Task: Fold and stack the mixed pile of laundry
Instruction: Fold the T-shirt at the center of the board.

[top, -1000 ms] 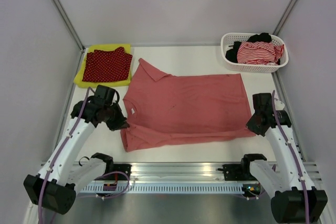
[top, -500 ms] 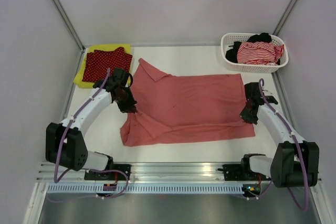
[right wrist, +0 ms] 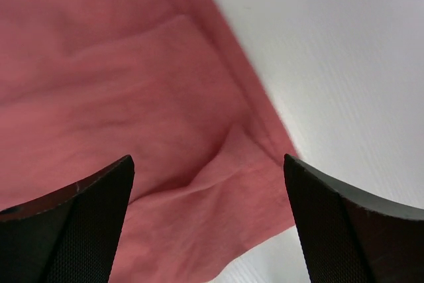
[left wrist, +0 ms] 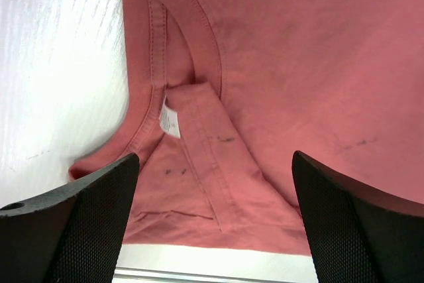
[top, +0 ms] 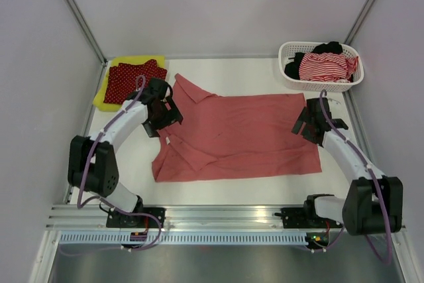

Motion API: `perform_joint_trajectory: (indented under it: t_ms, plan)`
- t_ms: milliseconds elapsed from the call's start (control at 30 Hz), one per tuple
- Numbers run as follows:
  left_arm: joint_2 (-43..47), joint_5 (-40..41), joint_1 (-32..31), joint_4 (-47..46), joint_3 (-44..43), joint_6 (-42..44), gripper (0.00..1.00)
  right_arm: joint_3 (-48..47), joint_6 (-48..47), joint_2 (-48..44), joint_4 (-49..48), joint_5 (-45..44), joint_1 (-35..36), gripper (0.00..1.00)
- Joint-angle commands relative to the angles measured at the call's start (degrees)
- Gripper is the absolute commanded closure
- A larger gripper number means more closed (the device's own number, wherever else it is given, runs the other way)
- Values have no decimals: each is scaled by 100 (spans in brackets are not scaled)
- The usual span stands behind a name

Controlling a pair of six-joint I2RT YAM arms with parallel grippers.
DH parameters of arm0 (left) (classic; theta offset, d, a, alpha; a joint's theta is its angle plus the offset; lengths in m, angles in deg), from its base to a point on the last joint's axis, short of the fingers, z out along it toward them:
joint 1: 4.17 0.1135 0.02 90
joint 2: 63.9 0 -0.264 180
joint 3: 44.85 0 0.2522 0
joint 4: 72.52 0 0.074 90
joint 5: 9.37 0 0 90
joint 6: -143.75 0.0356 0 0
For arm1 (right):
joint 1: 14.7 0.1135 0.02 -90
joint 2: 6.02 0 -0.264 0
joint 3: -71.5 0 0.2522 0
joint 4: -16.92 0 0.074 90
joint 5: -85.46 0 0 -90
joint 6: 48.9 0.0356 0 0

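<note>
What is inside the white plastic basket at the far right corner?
The white perforated plastic basket holds a crumpled red-white striped garment and a black garment partly behind it. Anything beneath them is covered.

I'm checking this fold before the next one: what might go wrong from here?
The salmon-pink polo shirt lies mostly flat, its near side loosely folded over, under the open left gripper, with its collar area creased. Folding again may set that crease in. That gripper is also close to the dark red dotted cloth and may nudge it.

Pale walls point(top: 218, 4), white table point(top: 242, 71), metal corner posts point(top: 76, 11).
</note>
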Motion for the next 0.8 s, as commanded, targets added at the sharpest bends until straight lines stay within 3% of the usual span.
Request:
perform_joint_trajectory:
  t_ms: [0,67,200,367,467,633,767]
  plan:
    - [1161,234,-8,-71,319,-214,0,-359,-939,-869,-367,416,856,2]
    - [1975,357,1,17,1013,-423,0,-315,-1117,-1108,-613,793,1482,2]
    - [3471,130,19,53,2208,-829,0,-218,-1591,-838,-1420,761,3635,2]
    - [4668,-921,28,-640,3545,-1066,0,-1339,-2180,1029,-1712,-302,5892,2]
    - [4811,-1487,19,-1439,4151,-1347,0,-1982,-2524,2070,-1878,-769,6650,2]
    - [4670,-1927,19,-2539,4793,-1751,0,-2486,-2656,3072,-2353,-288,6785,2]
    - [4573,-1735,28,-2514,4900,-1726,0,-2714,-2665,3557,-2450,-251,6829,2]
